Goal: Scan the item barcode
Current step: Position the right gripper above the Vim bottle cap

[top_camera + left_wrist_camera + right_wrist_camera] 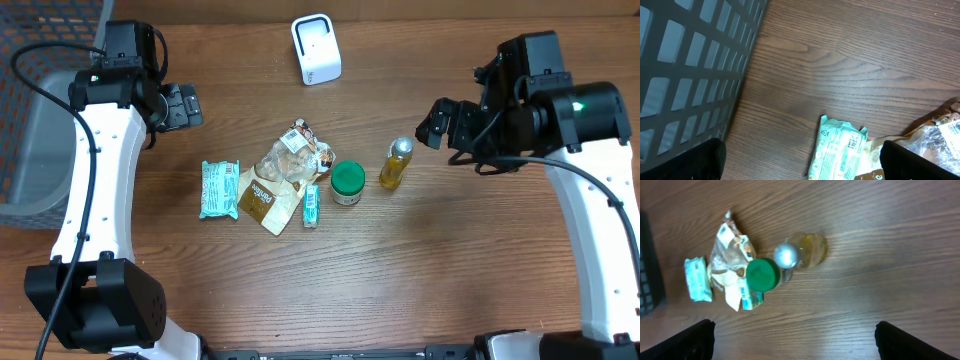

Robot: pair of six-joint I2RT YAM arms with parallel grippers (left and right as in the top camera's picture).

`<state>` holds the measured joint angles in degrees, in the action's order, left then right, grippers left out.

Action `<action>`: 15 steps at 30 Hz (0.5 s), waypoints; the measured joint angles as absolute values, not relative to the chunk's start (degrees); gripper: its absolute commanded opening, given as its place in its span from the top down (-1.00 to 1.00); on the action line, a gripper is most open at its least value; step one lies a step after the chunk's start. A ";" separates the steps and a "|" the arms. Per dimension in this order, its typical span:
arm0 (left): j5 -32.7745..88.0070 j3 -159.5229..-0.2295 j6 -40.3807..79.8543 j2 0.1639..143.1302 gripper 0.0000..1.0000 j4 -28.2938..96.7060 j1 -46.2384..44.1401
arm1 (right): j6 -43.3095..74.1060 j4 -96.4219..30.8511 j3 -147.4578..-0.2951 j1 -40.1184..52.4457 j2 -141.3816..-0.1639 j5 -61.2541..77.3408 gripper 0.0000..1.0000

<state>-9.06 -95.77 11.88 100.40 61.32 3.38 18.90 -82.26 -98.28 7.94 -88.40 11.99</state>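
Several items lie mid-table: a teal packet [219, 189], a crumpled snack bag [280, 175], a small teal sachet [312, 205], a green-lidded jar [347, 183] and a yellow bottle [396, 164] with a silver cap. A white scanner [316, 48] stands at the back. My left gripper [183, 106] hovers open, back-left of the pile; its wrist view shows the teal packet [837, 150] between its spread fingers [695, 160], below them. My right gripper [440, 122] hangs open to the right of the bottle [802, 252], holding nothing.
A grey slatted basket [30, 120] fills the far left, close beside the left gripper, and shows as a wall [690, 65] in its wrist view. Bare wood lies in front of the pile and between the bottle and the right arm.
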 measured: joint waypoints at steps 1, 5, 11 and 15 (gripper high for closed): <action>-9.06 -95.77 11.88 100.40 -0.98 61.32 3.38 | 19.31 -82.28 -98.30 7.97 -88.88 11.55 -1.00; -9.06 -95.77 11.86 100.40 -1.00 61.32 3.38 | 21.54 -82.24 -98.30 8.75 -91.68 9.13 -1.00; -9.06 -95.77 11.88 100.40 -1.00 61.30 3.38 | 26.02 -81.49 -98.30 12.86 -94.70 4.19 -1.00; -9.06 -95.77 11.86 100.40 -0.99 61.30 3.38 | 28.86 -80.53 -98.30 16.27 -95.74 -0.21 -1.00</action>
<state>-9.06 -95.77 11.86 100.40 61.30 3.38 28.86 -80.53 -98.30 16.27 -95.74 -0.21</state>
